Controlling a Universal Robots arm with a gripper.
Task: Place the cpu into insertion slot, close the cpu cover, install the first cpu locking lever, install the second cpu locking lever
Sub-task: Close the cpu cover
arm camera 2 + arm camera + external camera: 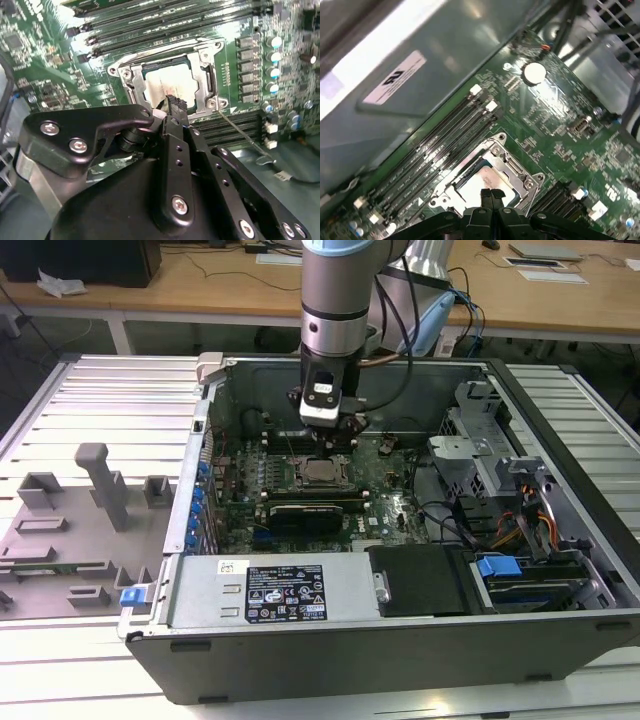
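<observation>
- Slatted metal table (90, 390) carries an open case (400, 640) laid on its side, with wooden desks (200, 285) behind. Laid flat like this, the case turns the board (395, 510) upward, so I can reach it from above.
- My pincer (330, 435) hangs straight down inside the case, over the middle of the board.
- In both wrist views the fingertips (485, 195) are pressed together, with nothing visible between them. I judge that shape suits pushing or hooking, not gripping.
- The cpu (167, 82) lies directly beneath my tips. It is seated flat in the slot (470, 171), whose dark rim peeks out beside it.
- The cover (197, 75) is folded down around the cpu, and the silvery top shows through its window. That puts the first two steps behind me, as I read it.
- My tips sit close over the near edge of that window. I cannot tell whether they touch metal.
- A thin wire lever (245, 132) slants away from the cover's corner, off to one side of the pincer. I cannot tell whether it is hooked down.
</observation>
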